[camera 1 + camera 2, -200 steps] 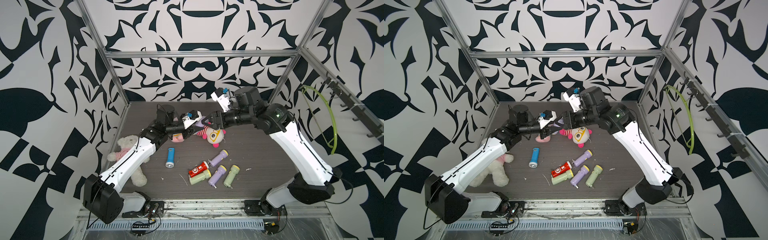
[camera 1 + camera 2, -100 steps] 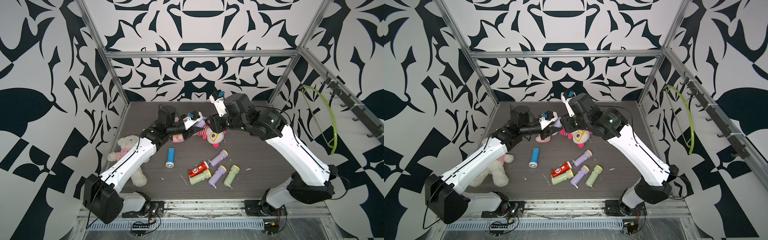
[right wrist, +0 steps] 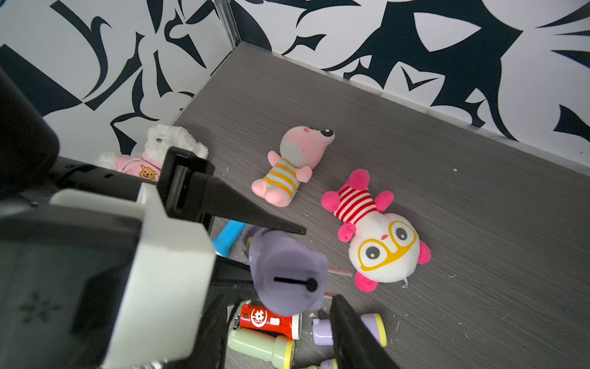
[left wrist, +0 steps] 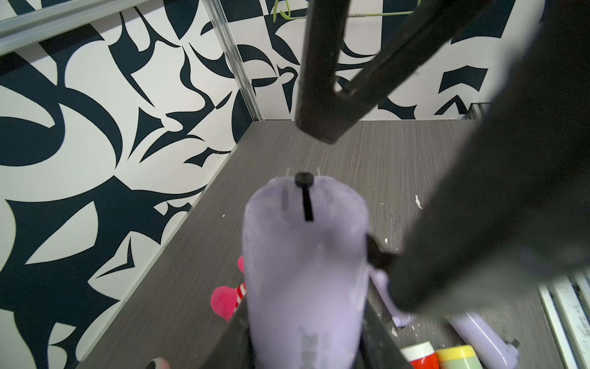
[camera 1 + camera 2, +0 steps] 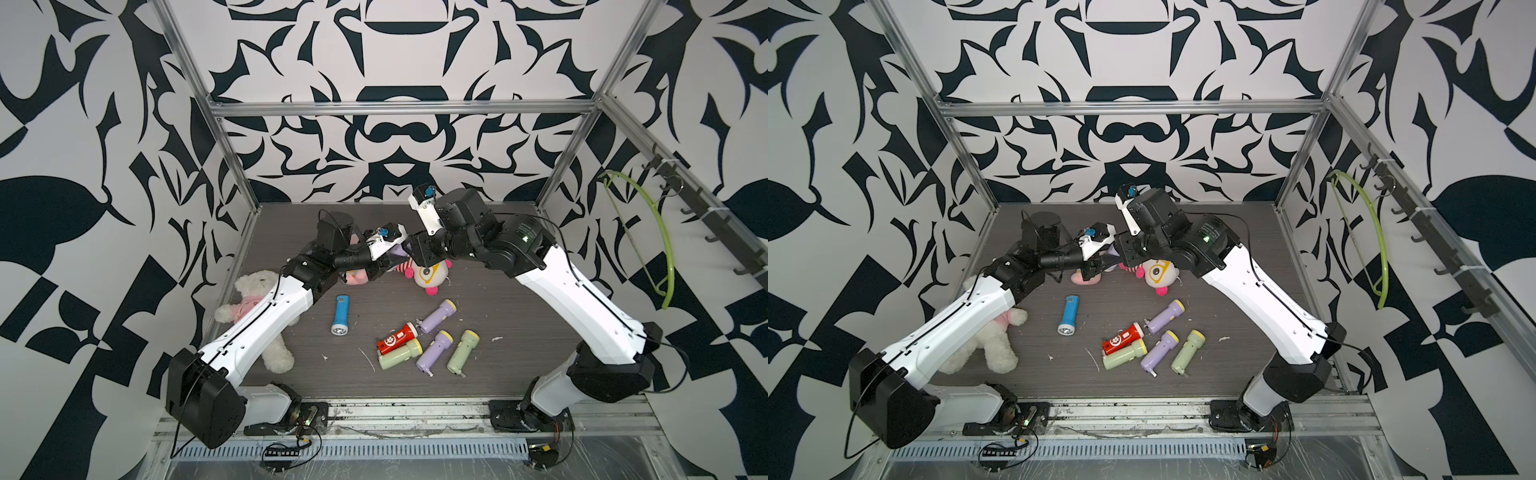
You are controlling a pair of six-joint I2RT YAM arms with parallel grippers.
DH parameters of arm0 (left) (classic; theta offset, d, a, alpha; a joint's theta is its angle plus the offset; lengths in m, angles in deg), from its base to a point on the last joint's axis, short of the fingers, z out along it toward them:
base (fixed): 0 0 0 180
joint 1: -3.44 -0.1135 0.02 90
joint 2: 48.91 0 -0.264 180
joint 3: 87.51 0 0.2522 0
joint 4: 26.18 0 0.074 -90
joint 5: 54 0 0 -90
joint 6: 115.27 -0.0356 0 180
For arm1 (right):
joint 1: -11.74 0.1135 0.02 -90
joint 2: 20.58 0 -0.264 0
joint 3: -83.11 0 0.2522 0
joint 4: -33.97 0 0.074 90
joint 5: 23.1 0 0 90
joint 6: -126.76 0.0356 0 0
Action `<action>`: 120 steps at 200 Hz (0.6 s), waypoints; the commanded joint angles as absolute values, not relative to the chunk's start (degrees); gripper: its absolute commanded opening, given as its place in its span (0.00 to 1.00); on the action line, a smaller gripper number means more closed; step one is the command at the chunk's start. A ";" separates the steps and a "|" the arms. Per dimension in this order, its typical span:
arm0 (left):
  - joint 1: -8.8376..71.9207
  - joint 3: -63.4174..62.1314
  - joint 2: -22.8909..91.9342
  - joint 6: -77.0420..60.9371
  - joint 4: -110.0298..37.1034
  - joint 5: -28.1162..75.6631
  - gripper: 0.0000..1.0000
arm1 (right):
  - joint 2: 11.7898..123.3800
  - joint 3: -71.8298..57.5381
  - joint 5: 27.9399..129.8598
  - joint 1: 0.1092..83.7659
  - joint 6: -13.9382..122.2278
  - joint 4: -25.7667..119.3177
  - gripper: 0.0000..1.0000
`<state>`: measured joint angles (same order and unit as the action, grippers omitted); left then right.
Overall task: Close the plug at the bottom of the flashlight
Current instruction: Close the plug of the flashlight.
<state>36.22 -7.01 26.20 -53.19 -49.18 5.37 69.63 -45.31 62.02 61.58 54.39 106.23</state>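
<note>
The purple flashlight (image 4: 306, 255) hangs above the table (image 5: 490, 299) near the back, clamped in the left gripper (image 4: 305, 332). Its black plug (image 3: 311, 284) shows on the base end. The right gripper (image 3: 277, 300) flanks that base, jaws apart. A plush (image 3: 383, 249) lies below.
</note>
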 commanded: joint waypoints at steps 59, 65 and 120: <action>37.24 -5.28 25.01 -54.03 -50.04 3.48 0.00 | 69.98 -44.43 67.27 59.45 56.05 101.06 0.50; 37.29 -5.17 25.01 -54.06 -50.04 3.38 0.00 | 69.88 -44.27 67.34 59.38 56.10 100.78 0.50; 37.71 -4.97 25.36 -54.54 -50.80 3.04 0.00 | 70.03 -44.20 67.84 58.80 55.57 100.20 0.49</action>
<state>36.46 -6.77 26.20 -53.19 -49.84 5.35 69.90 -44.04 67.17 59.31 55.02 105.53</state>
